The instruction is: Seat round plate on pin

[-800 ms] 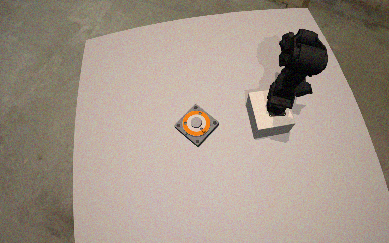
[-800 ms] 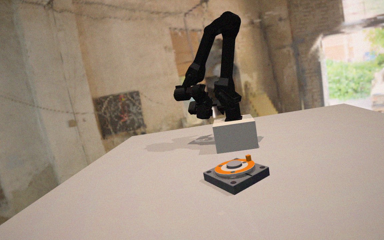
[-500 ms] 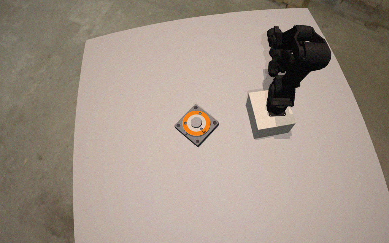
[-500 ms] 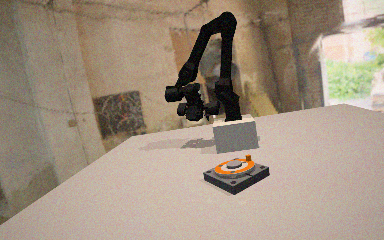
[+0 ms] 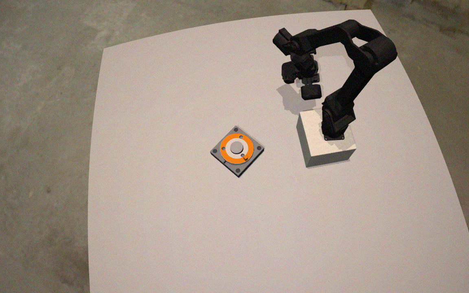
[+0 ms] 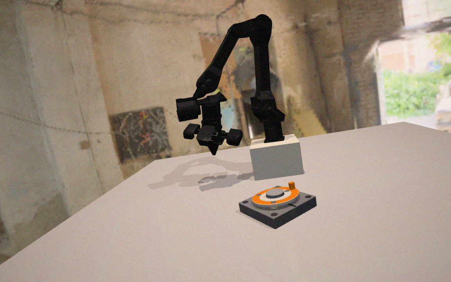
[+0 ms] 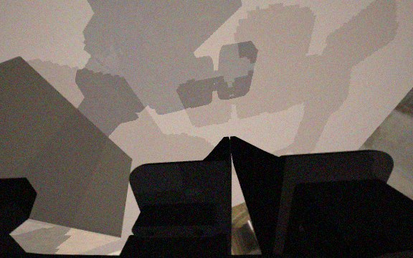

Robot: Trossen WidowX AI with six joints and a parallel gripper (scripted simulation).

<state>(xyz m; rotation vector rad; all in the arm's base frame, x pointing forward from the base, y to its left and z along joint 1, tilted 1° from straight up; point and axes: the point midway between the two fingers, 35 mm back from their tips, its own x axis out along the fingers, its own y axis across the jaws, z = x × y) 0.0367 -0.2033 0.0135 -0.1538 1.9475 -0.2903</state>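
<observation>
Orange-ringed plate (image 5: 236, 147) on dark base (image 5: 237, 151), arm (image 5: 356, 73) well apart, fingers seemingly together
</observation>
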